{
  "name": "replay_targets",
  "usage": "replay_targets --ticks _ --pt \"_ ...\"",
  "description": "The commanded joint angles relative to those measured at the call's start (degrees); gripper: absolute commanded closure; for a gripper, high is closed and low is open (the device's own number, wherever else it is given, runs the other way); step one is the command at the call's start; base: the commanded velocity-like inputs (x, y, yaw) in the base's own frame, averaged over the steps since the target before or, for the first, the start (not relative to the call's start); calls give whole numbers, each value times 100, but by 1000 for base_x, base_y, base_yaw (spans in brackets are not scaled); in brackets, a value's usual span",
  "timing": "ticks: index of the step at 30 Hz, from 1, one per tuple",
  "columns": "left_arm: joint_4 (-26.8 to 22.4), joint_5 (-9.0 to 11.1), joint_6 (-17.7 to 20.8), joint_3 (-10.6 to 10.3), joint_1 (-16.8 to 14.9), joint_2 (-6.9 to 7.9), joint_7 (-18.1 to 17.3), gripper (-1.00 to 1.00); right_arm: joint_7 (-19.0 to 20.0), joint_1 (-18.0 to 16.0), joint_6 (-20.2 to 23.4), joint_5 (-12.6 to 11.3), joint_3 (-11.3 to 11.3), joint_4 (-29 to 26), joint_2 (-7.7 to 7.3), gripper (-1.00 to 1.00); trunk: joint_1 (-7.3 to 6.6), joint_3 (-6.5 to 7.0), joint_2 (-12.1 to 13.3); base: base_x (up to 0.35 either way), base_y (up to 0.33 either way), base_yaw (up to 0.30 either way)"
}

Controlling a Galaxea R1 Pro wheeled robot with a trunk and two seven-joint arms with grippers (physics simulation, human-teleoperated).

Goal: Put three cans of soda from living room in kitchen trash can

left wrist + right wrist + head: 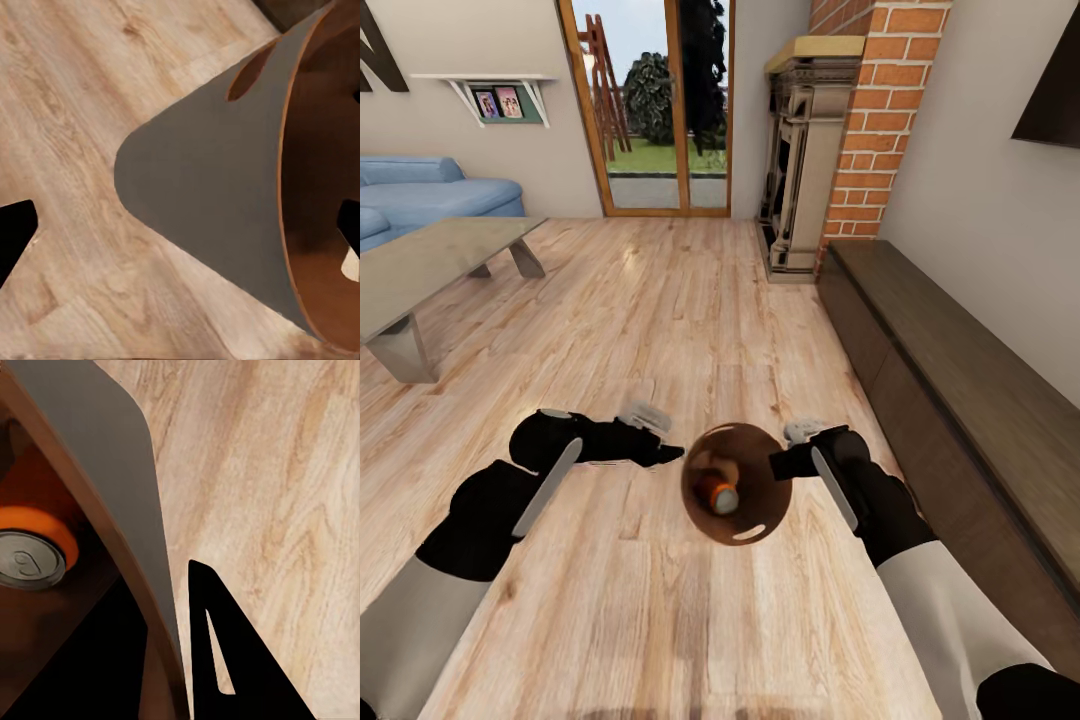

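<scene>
The trash can [752, 520], a round bin with a brown inside, sits between my two arms over the wood floor. One orange soda can [717, 495] with a silver top lies inside it, also seen in the right wrist view as the orange can [30, 547]. My right gripper [784, 463] is shut on the bin's rim: the right gripper [169, 611] has one finger inside and one outside the bin wall [112, 442]. My left gripper [672, 453] is just left of the bin. The left gripper [184, 225] is open, facing the bin's outer wall [202, 187]. The other two cans are hidden.
A glass-topped low table [420, 262] and a blue sofa [430, 195] stand at the left. A long dark low cabinet [950, 380] runs along the right wall, with a brick fireplace [815, 150] beyond it. A glass door [650, 105] is straight ahead across open floor.
</scene>
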Motion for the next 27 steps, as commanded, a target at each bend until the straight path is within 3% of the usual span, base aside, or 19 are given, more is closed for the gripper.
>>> replay_targets --ticks 1,4,5,7,8,9,11,16,17,18,20,21,24,25,27 --pt "6 5 -128 52 22 13 148 -100 15 0 3 -105 -4 -2 -52 100 0 1 0 0 0 0" --pt "33 -3 -553 191 201 31 547 -100 27 3 3 -121 -9 -1 -208 100 0 1 0 0 0 0" --pt "98 -5 -857 370 327 33 974 -100 30 3 3 -127 -63 -3 -301 100 0 1 0 0 0 0" --pt "214 -8 -1207 553 453 34 1440 -100 29 5 3 -130 -184 -5 -377 100 0 1 0 0 0 0" --pt "554 -7 -1803 725 623 36 2024 -100 39 17 3 -124 -405 -19 -445 100 0 1 0 0 0 0" --pt "870 -6 -2192 790 698 36 2302 -100 54 25 3 -120 -529 -31 -477 100 0 1 0 0 0 0" --pt "1443 -2 -2751 846 763 36 2545 -100 65 38 3 -110 -644 -46 -520 100 0 1 0 0 0 0" --pt "2755 -2 -3978 876 811 16 2728 -100 46 126 3 -103 -747 -61 -729 100 0 1 0 0 0 0" --pt "3167 -3 -4373 869 820 11 2743 -100 44 205 -20 -102 -760 -68 -798 100 0 1 0 0 0 0" --pt "3358 -3 -4562 865 824 9 2744 -100 48 251 -86 -101 -767 -72 -828 100 0 1 0 0 0 0" --pt "4000 -1 -5300 848 866 3 2735 -100 71 462 -407 -102 -779 -86 -932 100 0 1 0 0 0 0" --pt "4247 5 -5711 842 970 1 2720 -100 77 672 -676 -113 -780 -91 -967 100 0 1 0 0 0 0" --pt "4353 10 -5991 838 1212 -4 2720 -100 87 1052 -1351 -124 -777 -94 -988 100 0 1 0 0 0 0" --pt "4349 11 -6094 836 1368 -7 2725 -100 91 1384 -2038 -122 -780 -85 -1002 100 0 1 0 0 0 0" --pt "4296 12 -6157 835 1477 -4 2723 -100 95 1685 -2644 -107 -777 -84 -1009 100 0 1 0 0 0 0"
